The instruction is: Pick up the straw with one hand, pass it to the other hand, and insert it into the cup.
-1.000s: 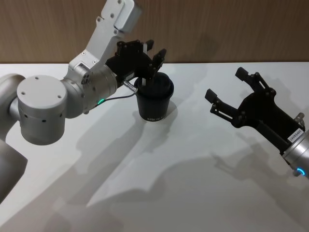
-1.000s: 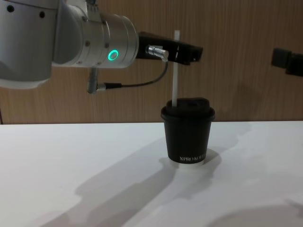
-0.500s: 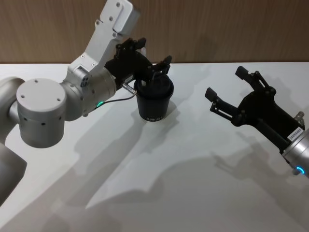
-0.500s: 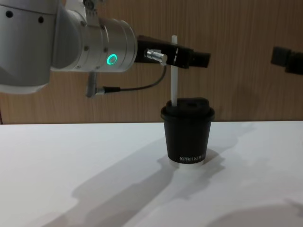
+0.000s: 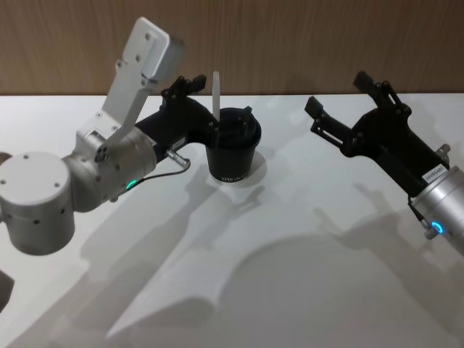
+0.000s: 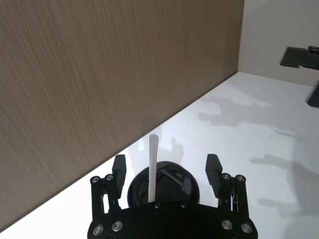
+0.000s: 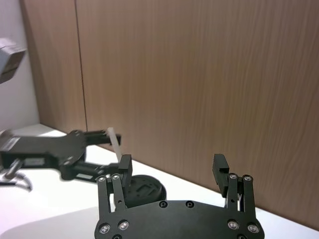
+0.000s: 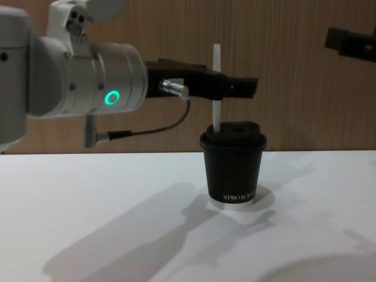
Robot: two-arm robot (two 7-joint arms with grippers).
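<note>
White table [image 5: 290, 275] and a wood wall fill the frame. At upper centre, the left gripper [image 6: 167, 174] has its fingers spread to either side of the straw [image 8: 216, 88], clear of it. That straw stands upright in the cup [image 8: 233, 164]. Right gripper [image 5: 339, 116], upper right, is spread and empty.

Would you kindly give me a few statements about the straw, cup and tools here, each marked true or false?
1. The straw stands upright in the cup. True.
2. The left tool is clamped on the straw. False: its fingers are spread apart on either side of the straw.
3. The cup lies on its side. False: it stands upright on the table.
4. The right tool is open, off to the cup's right. True.
</note>
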